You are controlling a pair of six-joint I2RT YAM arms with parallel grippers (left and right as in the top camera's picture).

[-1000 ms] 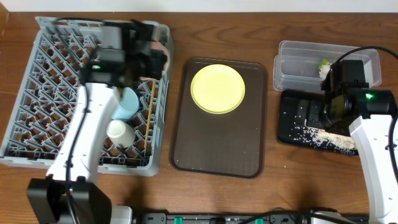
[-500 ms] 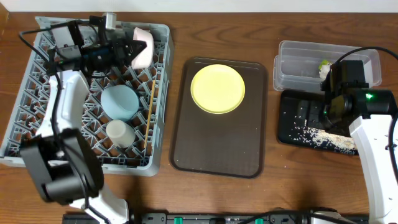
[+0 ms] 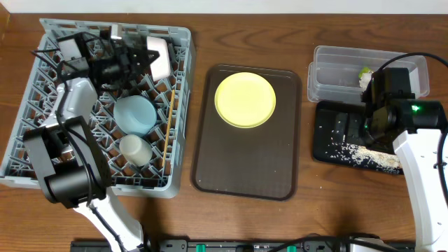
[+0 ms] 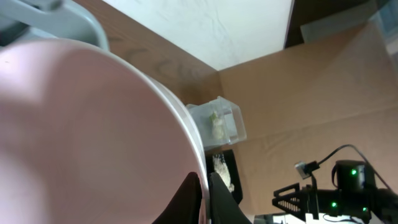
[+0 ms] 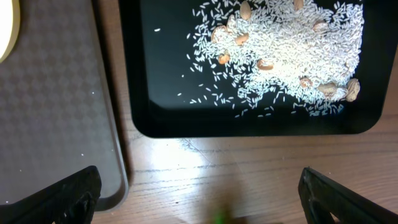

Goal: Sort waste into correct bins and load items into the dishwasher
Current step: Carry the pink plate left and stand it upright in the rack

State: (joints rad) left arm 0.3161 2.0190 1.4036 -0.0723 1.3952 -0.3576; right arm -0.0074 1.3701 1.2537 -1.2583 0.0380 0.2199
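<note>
Left gripper (image 4: 202,194) is clamped on the thin white rim of the pink bowl (image 3: 159,57), which is smooth, glossy and turned on its side. The bowl sits at the far edge of the grey lattice rack (image 3: 175,31), near the right corner. Closer in among the pegs sits the round blue bowl (image 3: 136,115), with the small white bowl (image 3: 134,148) just nearer. The slim wooden chopsticks (image 3: 168,129) lie lengthwise by the rack's right wall.

Across a narrow strip of wood table (image 3: 245,42) is the textured brown tray (image 3: 245,161). The matte yellow plate (image 3: 245,99) sits on its far half, and the near half is bare.

Further right, the crumpled wrapper (image 3: 365,72) lies in the clear tub (image 3: 329,87). The black tray (image 5: 155,93) holds scattered rice (image 5: 292,43) with beige nut-like bits, and its left side is mostly bare.

Right gripper (image 5: 199,177) hangs spread wide and holds nothing, above the table by that tray's near rim.
</note>
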